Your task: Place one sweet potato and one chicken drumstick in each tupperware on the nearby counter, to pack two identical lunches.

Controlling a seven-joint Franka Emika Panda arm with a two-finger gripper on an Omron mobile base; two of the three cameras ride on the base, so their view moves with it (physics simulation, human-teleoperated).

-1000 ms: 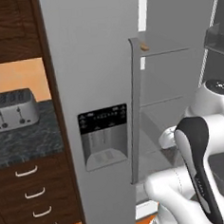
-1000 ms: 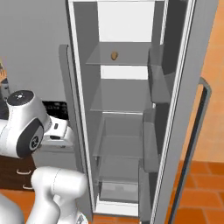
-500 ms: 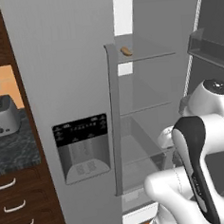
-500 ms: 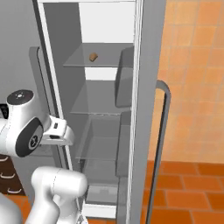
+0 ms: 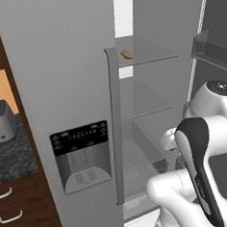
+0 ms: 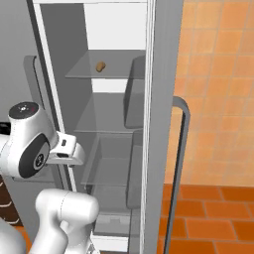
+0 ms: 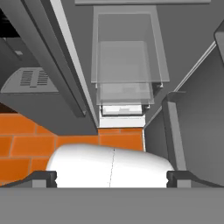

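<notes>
- Where the left base view starts at its left edge: toaster [image 5: 1,122], silver, on the counter [image 5: 13,159], black-grey marbled stone.
- Drawers [image 5: 20,217], dark brown wood with curved silver handles, under the counter.
- Fridge door [image 5: 65,90], grey, shut, with a dispenser panel [image 5: 82,156] low on its face and a tall handle [image 5: 116,125] at its right edge.
- Fridge compartment [image 6: 111,124], open, with glass shelves stacked one over another.
- Sweet potato [image 5: 126,54], tan-orange, lying alone on the top glass shelf [image 5: 147,55], near its front left; in the right base view it [image 6: 100,66] sits mid-shelf.
- Arm [image 5: 202,176], white with dark joints, folded in front of the lower shelves, well below the potato.
- Gripper [image 7: 111,177], fingers spread wide apart and empty, looking down at clear bins [image 7: 127,65] and the orange floor tiles [image 7: 120,139].
- Open door [image 6: 163,124], edge-on, with a curved handle [image 6: 181,163].
- Wall [image 6: 218,89], orange tile.
</notes>
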